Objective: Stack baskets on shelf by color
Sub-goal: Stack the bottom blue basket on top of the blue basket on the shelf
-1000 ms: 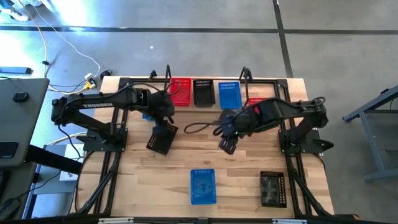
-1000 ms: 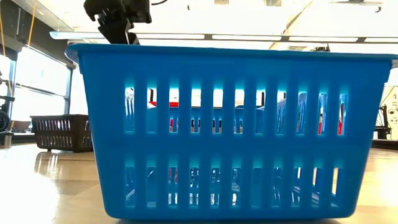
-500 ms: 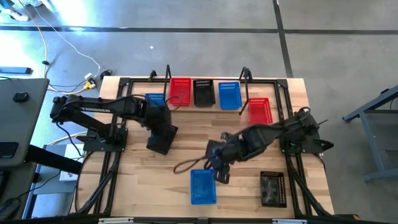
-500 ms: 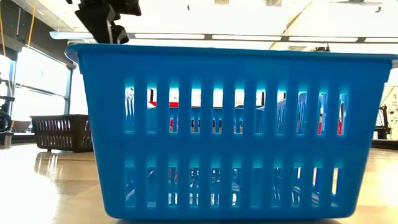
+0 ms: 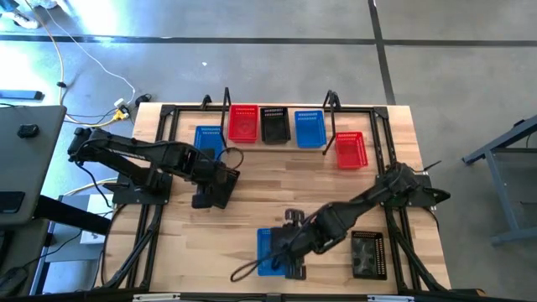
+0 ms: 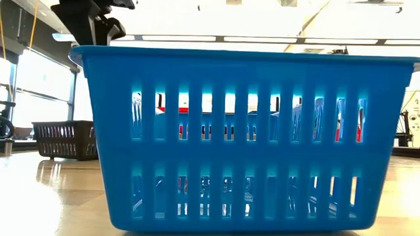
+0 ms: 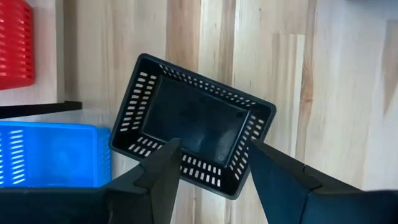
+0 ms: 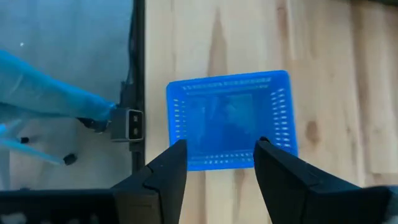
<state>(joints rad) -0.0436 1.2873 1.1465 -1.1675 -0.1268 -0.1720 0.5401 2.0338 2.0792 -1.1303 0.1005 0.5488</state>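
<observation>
The right gripper (image 8: 217,158), fingers apart, hovers over the near-edge blue basket (image 8: 229,119) — the arm hides it from above. The left gripper (image 7: 208,158), also spread, sits over a tilted black basket (image 7: 193,124).

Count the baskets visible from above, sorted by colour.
Red baskets: 2 (on shelf; right side of table)
Blue baskets: 3 (on shelf; left of shelf; near edge)
Black baskets: 3 (on shelf; under left arm; near right)
Total: 8 seen separately; any nested basket would not show.
</observation>
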